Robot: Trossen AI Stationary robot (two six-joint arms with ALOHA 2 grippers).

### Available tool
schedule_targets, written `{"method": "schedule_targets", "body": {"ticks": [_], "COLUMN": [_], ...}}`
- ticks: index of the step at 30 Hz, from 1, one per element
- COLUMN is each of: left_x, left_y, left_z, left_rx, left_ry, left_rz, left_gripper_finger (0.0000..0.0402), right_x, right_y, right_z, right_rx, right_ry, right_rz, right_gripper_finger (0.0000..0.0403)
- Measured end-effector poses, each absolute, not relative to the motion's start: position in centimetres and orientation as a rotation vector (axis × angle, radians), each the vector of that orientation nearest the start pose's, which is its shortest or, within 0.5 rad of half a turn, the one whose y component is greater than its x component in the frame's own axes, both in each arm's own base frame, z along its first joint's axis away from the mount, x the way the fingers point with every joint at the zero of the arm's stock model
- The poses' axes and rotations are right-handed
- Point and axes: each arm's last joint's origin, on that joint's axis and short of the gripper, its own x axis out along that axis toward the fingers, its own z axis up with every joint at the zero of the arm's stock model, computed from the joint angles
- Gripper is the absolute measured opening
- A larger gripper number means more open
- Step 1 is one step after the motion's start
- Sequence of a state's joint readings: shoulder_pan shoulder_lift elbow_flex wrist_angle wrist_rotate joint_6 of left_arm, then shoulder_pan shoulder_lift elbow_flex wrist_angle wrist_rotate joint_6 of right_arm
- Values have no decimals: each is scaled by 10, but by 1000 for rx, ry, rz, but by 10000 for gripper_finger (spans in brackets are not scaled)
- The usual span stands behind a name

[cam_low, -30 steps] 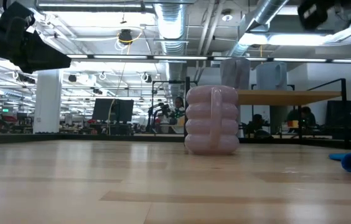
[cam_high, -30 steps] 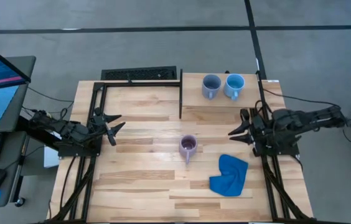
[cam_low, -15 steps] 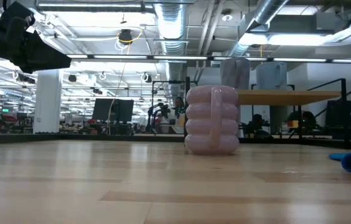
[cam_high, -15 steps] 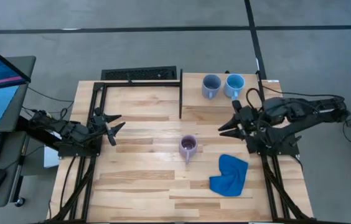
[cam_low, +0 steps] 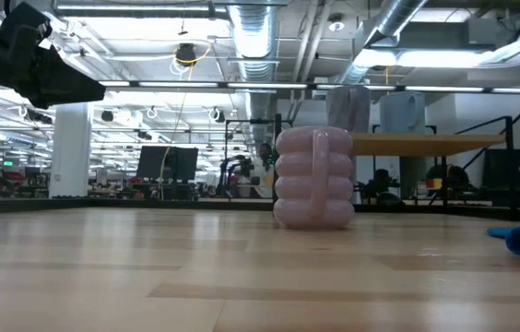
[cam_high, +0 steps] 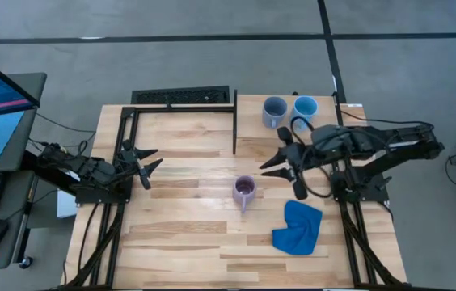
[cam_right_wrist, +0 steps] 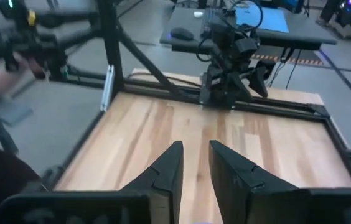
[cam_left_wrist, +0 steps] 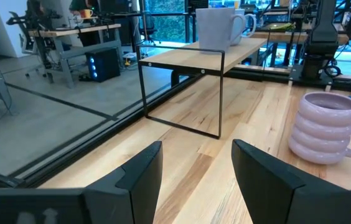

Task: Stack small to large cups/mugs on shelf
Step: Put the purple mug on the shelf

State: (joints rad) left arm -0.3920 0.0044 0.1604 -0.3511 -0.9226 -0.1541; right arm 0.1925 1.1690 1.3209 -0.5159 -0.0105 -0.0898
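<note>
Hovering part open, high up and to the right of the lilac mug [cam_high: 245, 188], the right pincer [cam_high: 274, 158] should take its rigid, breakable rim; the left pincer [cam_high: 146, 161] waits open, well apart.

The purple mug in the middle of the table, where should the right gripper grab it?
Probably pinch the rim of the purple mug from above. It stands upright, mouth open, handle toward the front edge. The part-open right gripper hovers behind it, so skip the ribbed wall.

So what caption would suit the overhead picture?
Right gripper part open, high up and to the right of the lilac mug; two blue mugs on the shelf.
</note>
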Motion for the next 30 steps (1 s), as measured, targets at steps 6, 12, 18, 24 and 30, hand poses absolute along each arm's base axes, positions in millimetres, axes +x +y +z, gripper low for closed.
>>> {"method": "schedule_targets", "body": {"ticks": [6,12,18,24,30], "left_x": [76,76,76,76,76], "left_y": [-6,-6,-6,-6,-6], "left_z": [185,185,185,185,185], "left_rx": [-28,-27,-27,-27,-27], "left_ry": [116,118,118,118,118], "left_rz": [539,539,539,539,539], "left_gripper_finger": [184,184,184,184,184], "right_x": [247,250,249,250,253], "right_y": [48,41,32,33,30], "right_z": [400,398,394,393,389], "right_rx": [-188,-119,-103,7,69], "right_ry": [387,406,459,468,505], "right_rz": [231,178,142,118,91], "right_gripper_finger": [108,167,233,249,249]}}
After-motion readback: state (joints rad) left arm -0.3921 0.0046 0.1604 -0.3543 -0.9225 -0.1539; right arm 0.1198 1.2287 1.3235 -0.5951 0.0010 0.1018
